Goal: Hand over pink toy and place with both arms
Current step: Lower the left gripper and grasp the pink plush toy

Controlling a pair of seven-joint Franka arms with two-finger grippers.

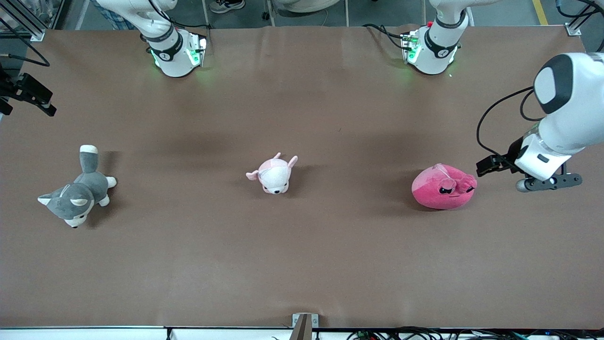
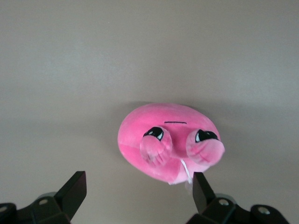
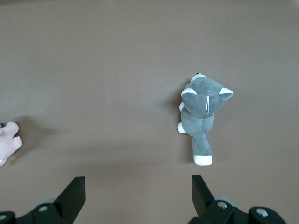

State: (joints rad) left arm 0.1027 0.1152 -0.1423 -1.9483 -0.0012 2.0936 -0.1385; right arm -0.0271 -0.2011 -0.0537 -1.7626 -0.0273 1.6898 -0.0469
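Toward left arm's end: pink toy (image 1: 443, 188) faces front camera (long axis along table); both grippers' fingers spread.

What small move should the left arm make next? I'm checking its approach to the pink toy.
Probably ease the left gripper forward and down over the pink toy. Its fingers are open, the toy lies untouched on the table just ahead of them, not yet between them.

Even overhead light, perhaps slightly soft.
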